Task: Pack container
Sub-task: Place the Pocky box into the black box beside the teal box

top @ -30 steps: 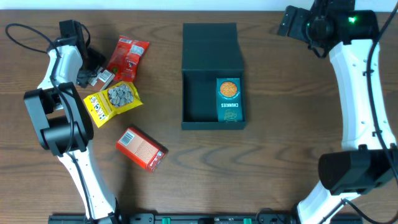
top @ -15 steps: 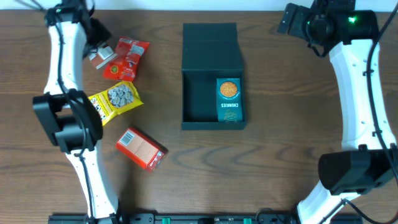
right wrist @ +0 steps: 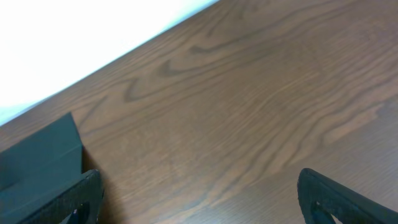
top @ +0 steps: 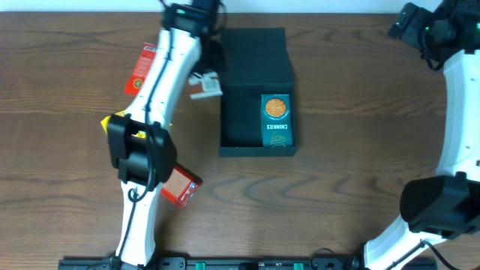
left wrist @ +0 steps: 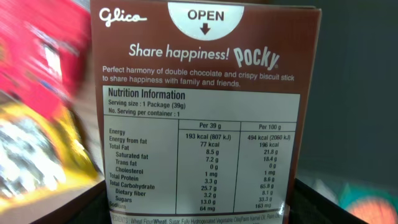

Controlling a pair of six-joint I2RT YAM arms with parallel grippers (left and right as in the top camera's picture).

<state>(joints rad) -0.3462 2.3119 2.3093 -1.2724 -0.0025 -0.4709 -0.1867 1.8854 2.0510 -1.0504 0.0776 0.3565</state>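
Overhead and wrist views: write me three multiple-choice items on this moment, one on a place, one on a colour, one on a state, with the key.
1. Where is the teal snack packet relative to the container?
A. Outside it, on its left
B. Inside it, along its right wall
C. On top of its closed lid

2. What colour is the back of the Pocky box?
A. Brown
B. Green
C. Blue

3. How is the right gripper?
A. Shut on a packet
B. Open, nothing between its fingers
C. Shut on the lid

Key:
1 B: the overhead view shows it inside the open container.
2 A: brown surrounds the white nutrition panel.
3 B: its fingers stand wide apart over the table.
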